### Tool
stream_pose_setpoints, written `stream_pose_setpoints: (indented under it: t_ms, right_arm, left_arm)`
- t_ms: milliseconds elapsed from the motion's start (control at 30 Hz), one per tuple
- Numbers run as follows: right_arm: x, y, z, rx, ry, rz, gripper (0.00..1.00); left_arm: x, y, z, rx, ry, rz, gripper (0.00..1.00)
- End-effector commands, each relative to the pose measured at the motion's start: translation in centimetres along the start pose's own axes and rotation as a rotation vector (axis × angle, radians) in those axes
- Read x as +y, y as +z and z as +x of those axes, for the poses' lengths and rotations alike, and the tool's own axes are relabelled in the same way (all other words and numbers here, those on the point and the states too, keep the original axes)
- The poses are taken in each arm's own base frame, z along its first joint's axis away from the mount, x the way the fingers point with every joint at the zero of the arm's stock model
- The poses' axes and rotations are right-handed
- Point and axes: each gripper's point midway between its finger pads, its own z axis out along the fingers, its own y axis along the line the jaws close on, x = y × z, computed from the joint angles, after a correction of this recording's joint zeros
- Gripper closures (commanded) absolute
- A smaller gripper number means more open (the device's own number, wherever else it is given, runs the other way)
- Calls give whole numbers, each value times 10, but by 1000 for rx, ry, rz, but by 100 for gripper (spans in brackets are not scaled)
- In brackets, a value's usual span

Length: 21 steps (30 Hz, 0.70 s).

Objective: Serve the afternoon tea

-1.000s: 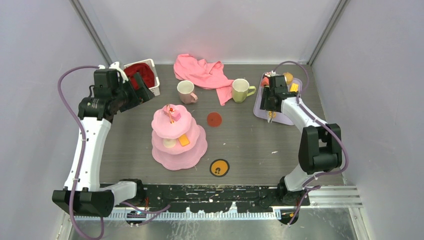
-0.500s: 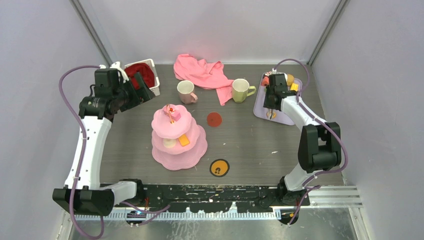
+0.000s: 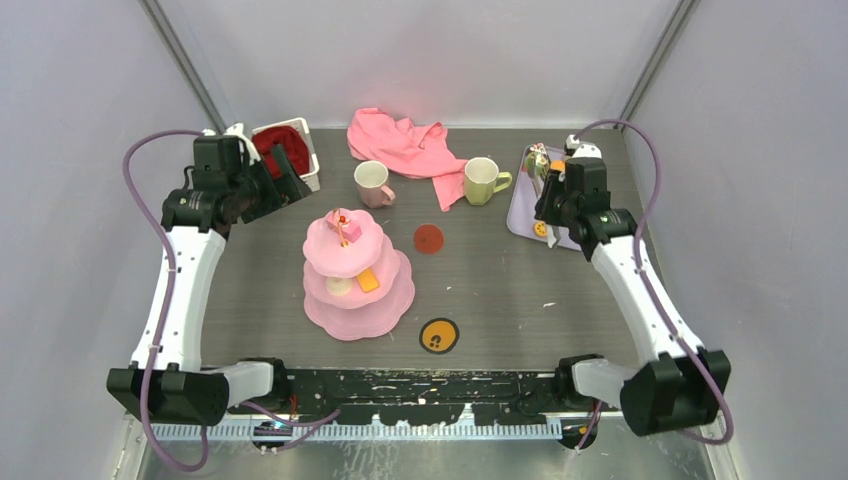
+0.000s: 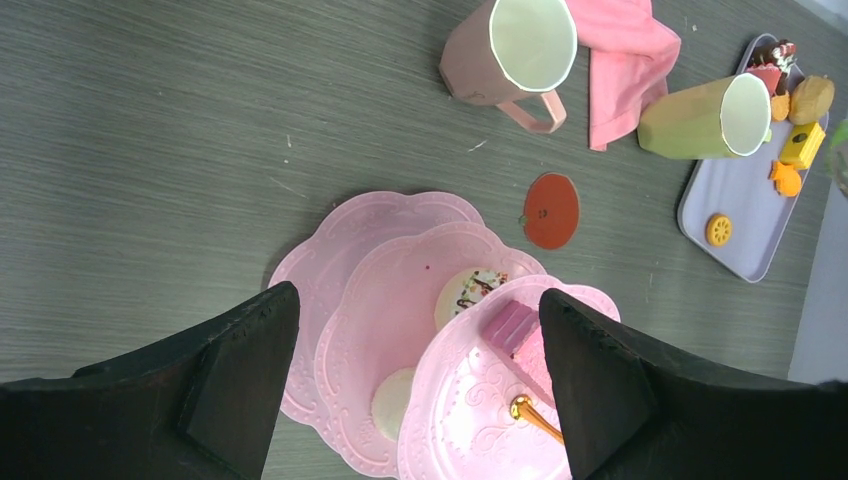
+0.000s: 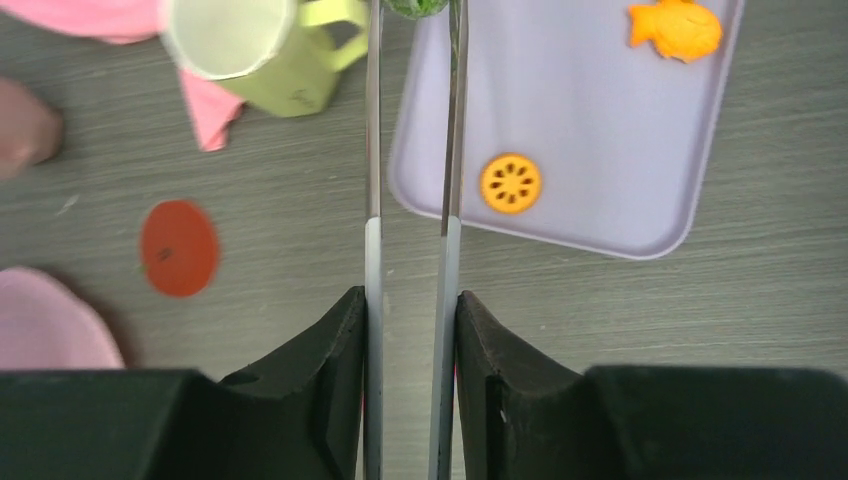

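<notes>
— As I look down from the overhead camera, the dark grey wood-grain table (image 3: 500, 290) fills the frame, and the pink three-tier scalloped plastic cake stand (image 3: 335, 318) stands left of centre.

— What surrounds it?

— The crumpled pink cloth (image 3: 400, 145) lies at upper centre, the rectangular lavender tray (image 5: 600, 120) at upper right, the white basket with red cloth (image 3: 283, 150) at upper left. Below the cloth I see both mugs upright: the pale pink mug (image 3: 372, 184) left, the yellow-green mug (image 3: 483, 181) right, near the tray.

— Your tools?

— My left gripper (image 4: 415, 293) hangs beside the basket, black fingers spread wide, nothing between them. My right gripper (image 5: 412, 12) has its long thin blades drawn narrow, pinching a dark green round toy piece (image 5: 411, 5) at the top edge of its wrist view, by the tray's left rim.

— Smaller things?

— A flat red disc (image 3: 429, 239) lies on the table right of the stand. The top tier carries a pink block (image 3: 353, 232); the middle tier an orange wedge (image 3: 369, 280) and a cream round piece (image 3: 339, 286). On the tray I count an orange wheel-shaped biscuit (image 5: 511, 183) and an orange fish-shaped piece (image 5: 676, 28).
</notes>
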Motion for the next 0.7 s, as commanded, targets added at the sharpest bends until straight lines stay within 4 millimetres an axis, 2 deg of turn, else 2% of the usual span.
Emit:
stream_pose_setpoints:
  t_ms: [0,133,200,333,500,667]
  right_arm:
    - [51,-55,-28,-110,-42,-213,87]
    - [109,-98,-31,-124,-159,-403,87]
    - [145,-124,-25,-125,-239,-538,87]
    - [194,-172,-11,-121,-380,-789,86]
    - [220,-204,13,-62,-493,-973,86]
    - [227,-224,41,60,-567,-1109,86]
  left_arm:
    - [-9,-5,-24,-76,30,30,11]
    - [-11,-3,-26,-77,32,34,11]
    - [-10,-3,-27,-74,34,29,11]
    - [-7,-7,-27,-82,43,12,11]
    - [-5,-9,-25,-78,42,2,11]
    - [-5,-10,-24,-76,38,4,11]
